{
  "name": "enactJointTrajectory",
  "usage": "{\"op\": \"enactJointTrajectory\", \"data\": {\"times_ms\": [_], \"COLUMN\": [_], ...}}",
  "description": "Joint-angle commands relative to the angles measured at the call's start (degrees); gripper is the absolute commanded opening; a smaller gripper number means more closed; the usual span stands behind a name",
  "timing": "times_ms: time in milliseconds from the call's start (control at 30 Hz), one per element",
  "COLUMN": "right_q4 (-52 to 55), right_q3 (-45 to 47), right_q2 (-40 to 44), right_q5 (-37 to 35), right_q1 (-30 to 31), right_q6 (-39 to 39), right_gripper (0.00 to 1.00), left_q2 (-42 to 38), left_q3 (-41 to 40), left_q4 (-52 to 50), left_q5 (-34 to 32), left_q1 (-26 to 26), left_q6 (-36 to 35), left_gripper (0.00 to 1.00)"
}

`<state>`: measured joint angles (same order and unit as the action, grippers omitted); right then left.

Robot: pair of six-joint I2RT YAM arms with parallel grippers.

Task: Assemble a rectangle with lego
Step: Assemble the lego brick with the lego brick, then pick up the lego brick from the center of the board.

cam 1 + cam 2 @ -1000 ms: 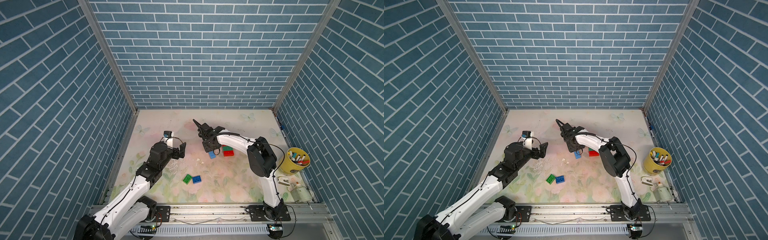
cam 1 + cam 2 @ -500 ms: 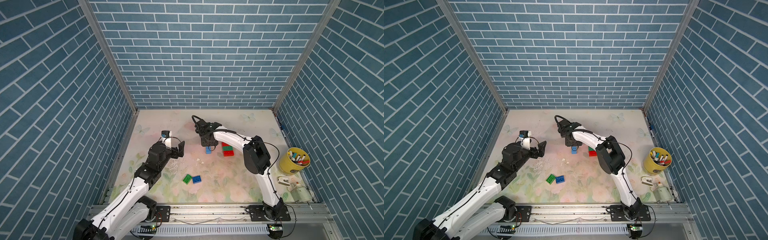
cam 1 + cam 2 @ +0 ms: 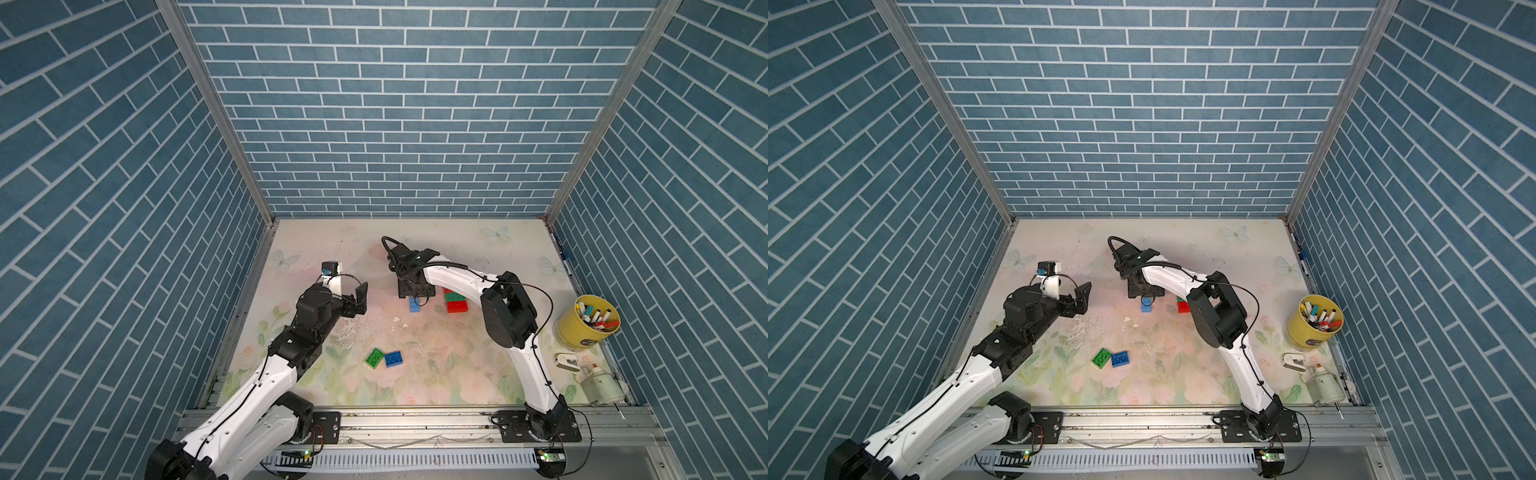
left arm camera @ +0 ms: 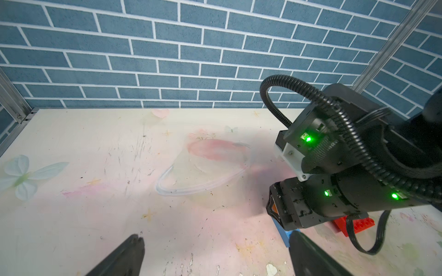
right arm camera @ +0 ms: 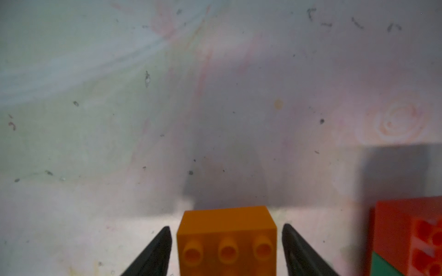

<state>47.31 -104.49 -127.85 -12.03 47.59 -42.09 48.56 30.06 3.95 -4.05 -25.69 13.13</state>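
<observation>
Orange brick [image 5: 227,248] stood unclamped inside my right gripper [image 5: 226,228], the rectangle far from finished.

From the left: my left gripper [image 3: 358,301] hung over bare table [image 3: 332,249] with jaws wide apart, holding nothing. Toward the front a green brick [image 3: 375,357] and a blue brick [image 3: 393,358] lay loose and touching, well apart from the build. At centre my right gripper straddled the orange brick, a gap showing on each side of it. A second blue brick [image 3: 414,304] poked out just beneath; whether the orange one was seated on it I could not tell. Just right of that sat a red-and-green stack [image 3: 456,301], and far right a yellow cup [image 3: 577,336] of markers. The danger, I judged: pulling away at a slant could let a finger snag the orange brick and tip it or drag it out of line.
</observation>
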Motion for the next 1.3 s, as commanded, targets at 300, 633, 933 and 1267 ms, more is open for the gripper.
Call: {"op": "enactJointTrajectory", "data": {"times_ms": [300,633,933,1267], "right_q4": [0.27,-1.86,-6.16,-8.03], "right_q3": [10.2,27.93,36.33,38.85], "right_q2": [26.96,46.64,52.15,54.15], "right_q5": [6.67,16.75,22.78,24.64], "right_q1": [-8.17,-22.52,-27.23,-30.87], "right_q6": [4.53,9.08,9.38,9.83], "right_gripper": [0.8,0.76,0.75,0.76], "left_q2": [1.66,22.27,34.97,43.92], "left_q3": [6.79,18.04,21.48,24.24], "left_q4": [-10.24,-33.4,-40.39,-44.0], "left_q5": [0.5,-0.5,-1.38,-0.5], "left_q1": [-14.89,-33.73,-34.86,-34.82], "left_q6": [-10.82,-32.11,-36.39,-34.86], "left_gripper": [1.0,0.94,0.81,0.67]}}
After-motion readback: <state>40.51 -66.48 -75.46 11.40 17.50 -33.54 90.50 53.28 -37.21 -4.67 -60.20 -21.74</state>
